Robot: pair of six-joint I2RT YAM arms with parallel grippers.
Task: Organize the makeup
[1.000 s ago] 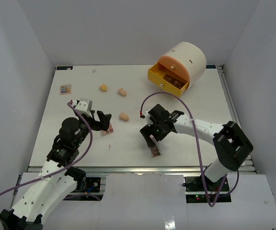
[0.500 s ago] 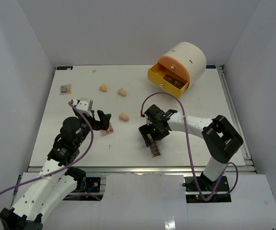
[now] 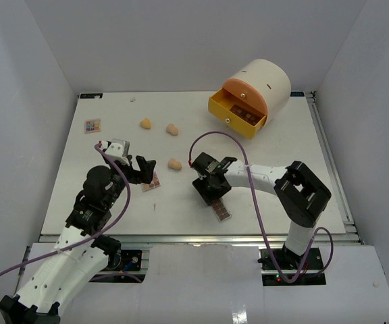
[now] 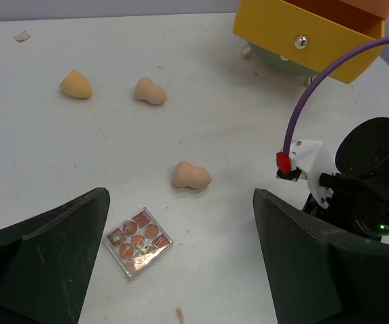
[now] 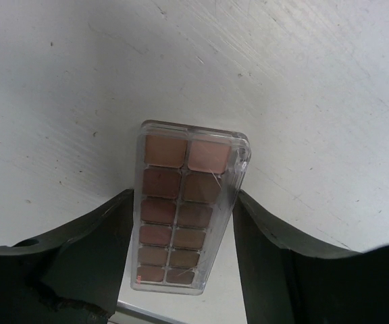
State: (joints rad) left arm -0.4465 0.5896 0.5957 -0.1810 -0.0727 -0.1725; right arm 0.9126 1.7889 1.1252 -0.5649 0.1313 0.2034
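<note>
The long brown palette (image 5: pixel 188 202) lies flat on the white tabletop (image 5: pixel 316 81), toward its near edge. The right pincer (image 5: pixel 184 197) is closed to the palette's width, a finger against each long side. Off to the left, the left pincer (image 3: pixel 146 169) gapes wide and empty above a small square palette (image 4: pixel 138 242).

Open gap between sponge (image 3: pixel 175 163) and right hand (image 3: pixel 215 200)

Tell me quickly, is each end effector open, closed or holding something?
Left end effector: open, holding nothing.
Right end effector: closed on the long eyeshadow palette.
</note>
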